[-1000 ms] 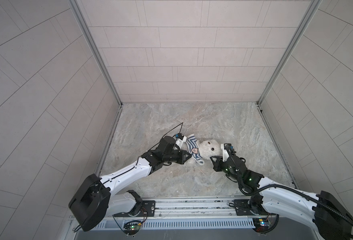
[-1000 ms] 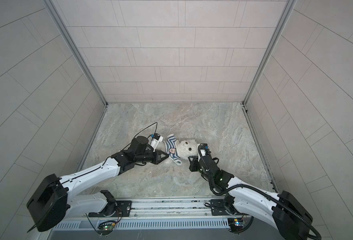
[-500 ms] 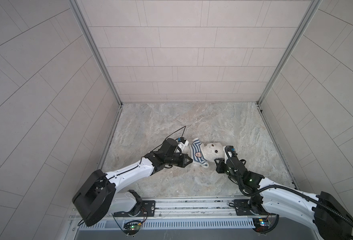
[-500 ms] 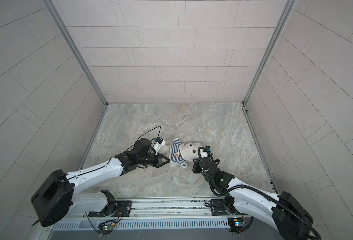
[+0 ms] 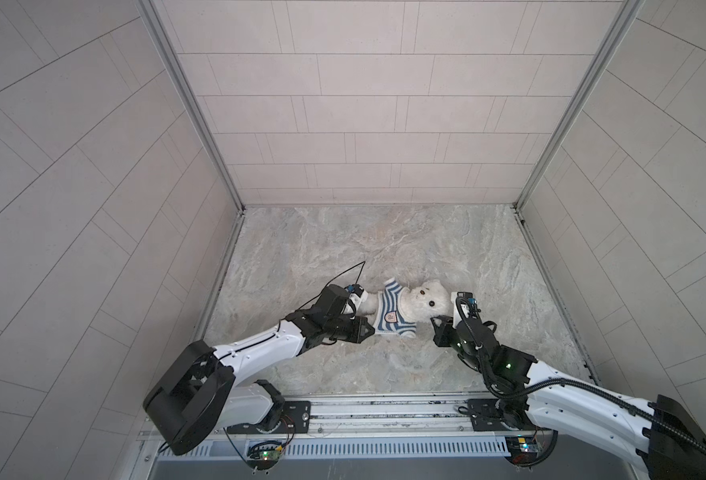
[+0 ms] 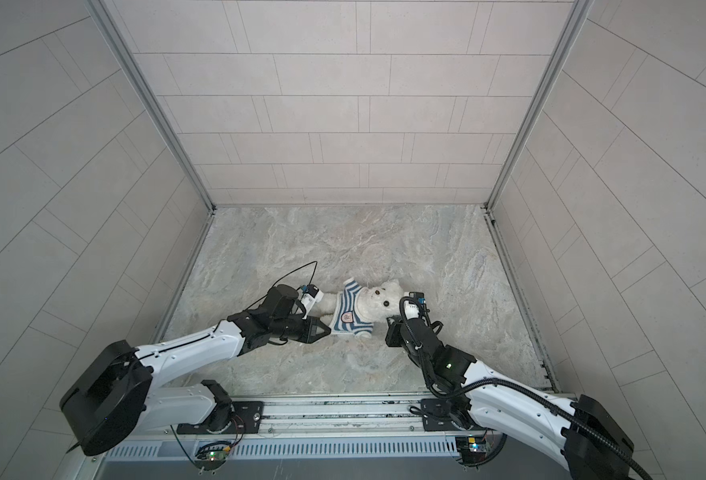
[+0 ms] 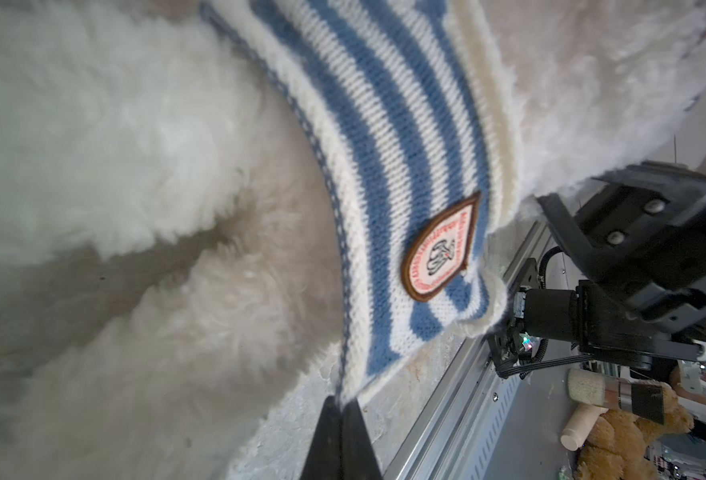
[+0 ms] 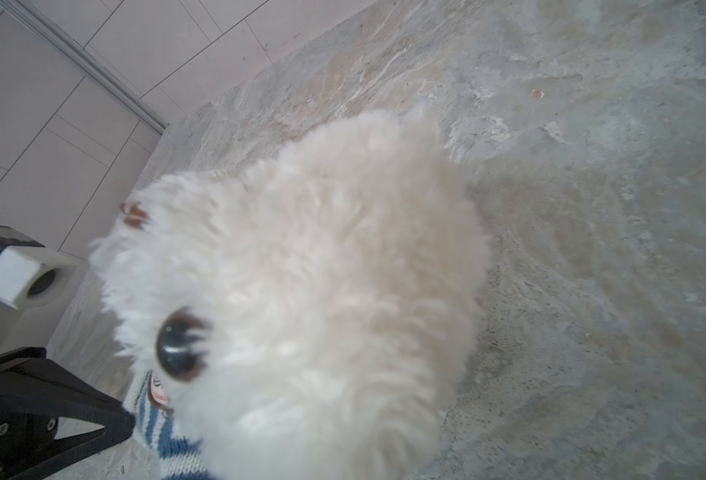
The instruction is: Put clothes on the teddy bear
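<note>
Left arm (image 5: 259, 349) low, pinching shirt (image 5: 390, 309); right arm (image 5: 571, 395) grips teddy bear (image 5: 428, 299)

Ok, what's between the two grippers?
The teddy bear, wearing the striped shirt, lies between the left gripper and the right gripper, in both top views.

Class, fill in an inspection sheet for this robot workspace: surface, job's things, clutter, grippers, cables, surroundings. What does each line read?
Surface: marbled tabletop, bare apart from the job's things.
Job's things: teddy bear lying face-up, striped shirt on its torso.
Clutter: none on the tabletop; brown plush and other items beyond the front rail.
Grippers: left gripper shut on the shirt's hem; right gripper closed at the bear's head, seemingly gripping fur.
Cables: thin black cable loops above the left wrist; ribbed hose runs along the right arm.
Surroundings: tiled walls on three sides, metal rail in front.
</note>
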Robot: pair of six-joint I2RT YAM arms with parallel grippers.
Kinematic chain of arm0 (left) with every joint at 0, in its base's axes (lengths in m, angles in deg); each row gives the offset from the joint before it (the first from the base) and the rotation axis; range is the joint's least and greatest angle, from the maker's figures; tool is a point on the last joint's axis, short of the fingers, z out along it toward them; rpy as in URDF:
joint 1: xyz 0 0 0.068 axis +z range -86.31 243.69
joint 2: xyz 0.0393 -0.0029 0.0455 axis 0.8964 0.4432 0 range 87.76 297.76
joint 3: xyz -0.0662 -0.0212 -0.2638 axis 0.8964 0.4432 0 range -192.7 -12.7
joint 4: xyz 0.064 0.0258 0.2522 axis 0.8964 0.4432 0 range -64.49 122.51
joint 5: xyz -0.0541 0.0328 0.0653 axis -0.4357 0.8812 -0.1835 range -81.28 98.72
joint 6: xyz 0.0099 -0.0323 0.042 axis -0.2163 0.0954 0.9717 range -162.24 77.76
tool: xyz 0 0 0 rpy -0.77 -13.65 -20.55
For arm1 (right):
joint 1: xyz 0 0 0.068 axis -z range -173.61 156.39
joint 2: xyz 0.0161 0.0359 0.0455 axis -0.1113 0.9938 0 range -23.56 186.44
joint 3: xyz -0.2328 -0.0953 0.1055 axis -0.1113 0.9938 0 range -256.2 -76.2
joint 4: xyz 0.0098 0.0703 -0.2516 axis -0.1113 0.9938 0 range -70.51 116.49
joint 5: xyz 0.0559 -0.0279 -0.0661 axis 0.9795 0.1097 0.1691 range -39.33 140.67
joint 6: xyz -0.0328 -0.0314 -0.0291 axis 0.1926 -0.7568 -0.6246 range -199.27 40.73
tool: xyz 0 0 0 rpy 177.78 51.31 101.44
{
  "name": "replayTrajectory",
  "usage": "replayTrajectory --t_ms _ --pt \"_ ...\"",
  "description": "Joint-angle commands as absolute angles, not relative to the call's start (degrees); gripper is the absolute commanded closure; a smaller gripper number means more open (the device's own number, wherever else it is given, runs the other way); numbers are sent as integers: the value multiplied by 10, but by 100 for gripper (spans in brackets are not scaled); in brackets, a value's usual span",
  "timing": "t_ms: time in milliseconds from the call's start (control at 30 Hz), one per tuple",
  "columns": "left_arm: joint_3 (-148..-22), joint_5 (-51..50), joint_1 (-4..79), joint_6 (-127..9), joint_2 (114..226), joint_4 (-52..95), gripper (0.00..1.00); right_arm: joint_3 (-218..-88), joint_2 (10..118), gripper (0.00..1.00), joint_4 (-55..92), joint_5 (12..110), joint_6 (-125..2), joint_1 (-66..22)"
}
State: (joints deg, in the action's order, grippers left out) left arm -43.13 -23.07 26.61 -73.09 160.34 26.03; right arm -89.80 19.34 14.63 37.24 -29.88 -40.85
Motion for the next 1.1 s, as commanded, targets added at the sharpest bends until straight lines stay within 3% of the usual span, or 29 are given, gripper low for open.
replayTrajectory --t_ms 0,467,833,933,1067 --pt "-426 -199 296 -703 1609 328 100 -915 160 100 192 273 -261 -408" --pt "-433 -131 324 -689 1520 410 100 -924 122 100 214 236 -251 -432" --pt "-465 -208 252 -780 1582 179 99 -948 197 100 169 218 -223 -468" --pt "-439 -202 242 -813 1584 112 91 -955 214 100 169 206 -217 -478" --pt "-424 -183 235 -820 1592 98 72 -965 232 100 171 205 -211 -482"
